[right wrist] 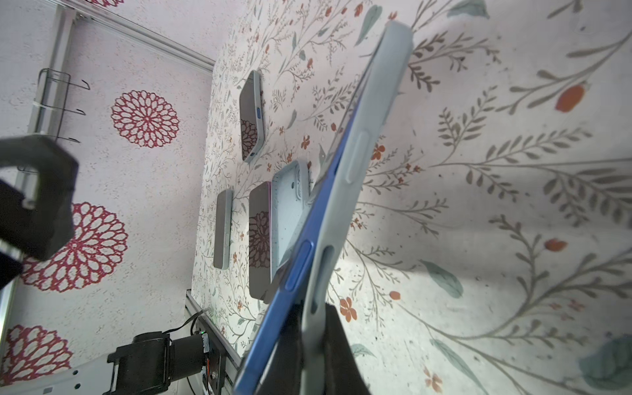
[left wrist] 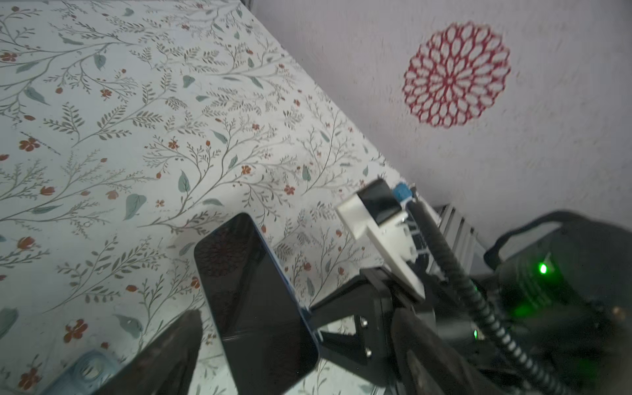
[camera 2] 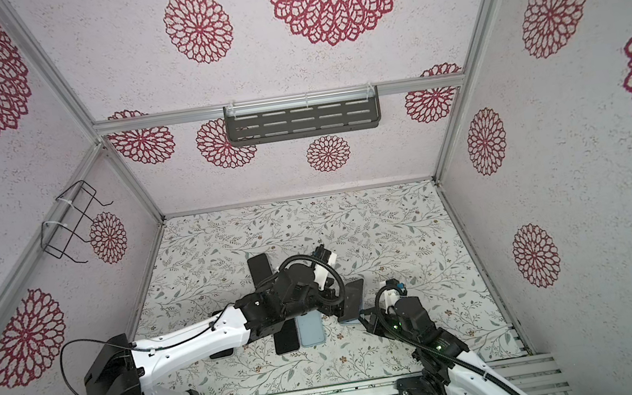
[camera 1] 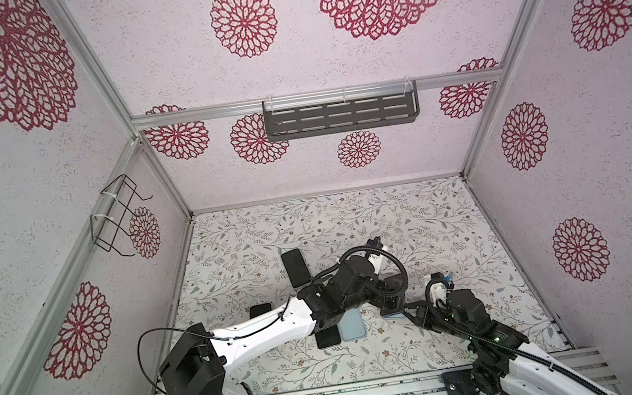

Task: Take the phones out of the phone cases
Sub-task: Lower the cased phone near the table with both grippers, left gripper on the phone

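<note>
We judge the phone point(right wrist: 297, 263) half out of the phone case point(right wrist: 362, 136): our right hand point(right wrist: 314, 342) pinches the case, our left hand point(left wrist: 297, 318) is spread; the far end is not yet free.

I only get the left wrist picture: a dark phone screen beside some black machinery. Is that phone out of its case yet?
Observer: Half out. In the right wrist view the blue phone stands apart from its grey case at the held end and meets it at the far end.
Operator: What holds it?
Observer: The right pincer is shut on the case wall, pinching it from inside and outside.
Operator: Anything else around?
Observer: In a top view a second phone lies flat further back.
</note>
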